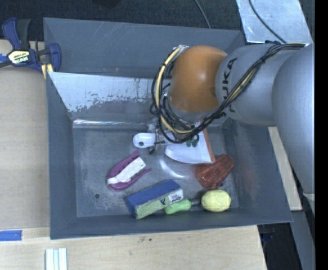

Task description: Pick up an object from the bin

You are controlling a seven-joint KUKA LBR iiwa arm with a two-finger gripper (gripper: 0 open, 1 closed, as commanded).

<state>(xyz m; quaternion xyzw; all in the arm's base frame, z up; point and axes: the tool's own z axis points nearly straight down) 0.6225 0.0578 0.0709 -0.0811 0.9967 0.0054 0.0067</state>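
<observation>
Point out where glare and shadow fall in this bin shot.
Camera view: light glares off the back wall of the bin, washing it pale; the orange cover carries a soft sheen; the arm shades the floor under it, by the red thing; the yellow ball and purple thing lie evenly lit.

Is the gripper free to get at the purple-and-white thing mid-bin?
Probably yes: the purple-and-white thing lies uncovered on the bin floor, close to the gripper, with nothing stacked on it.

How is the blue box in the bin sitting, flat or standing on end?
Flat. The blue box lies on its long side on the bin floor by the near wall, its white label facing that wall.
</observation>
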